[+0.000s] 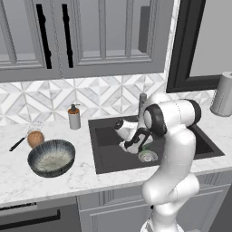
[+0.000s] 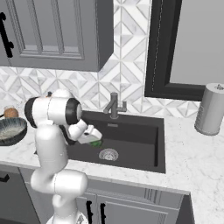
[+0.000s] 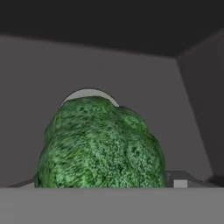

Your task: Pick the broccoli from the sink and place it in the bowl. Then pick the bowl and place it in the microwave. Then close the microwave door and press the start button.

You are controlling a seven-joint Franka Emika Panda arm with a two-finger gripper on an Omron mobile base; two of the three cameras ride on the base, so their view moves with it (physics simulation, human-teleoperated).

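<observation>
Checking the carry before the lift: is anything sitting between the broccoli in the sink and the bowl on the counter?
Nothing visible blocks it. The broccoli lies on the sink floor by the drain; the bowl sits beyond the sink's left rim. The brown-orange item and soap bottle stand behind that line.

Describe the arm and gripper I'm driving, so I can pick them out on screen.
The arm is glossy white, built of rounded, bulbous segments with dark rings at the joints. The gripper has a white body with black trim. No cables or markings are visible.
</observation>
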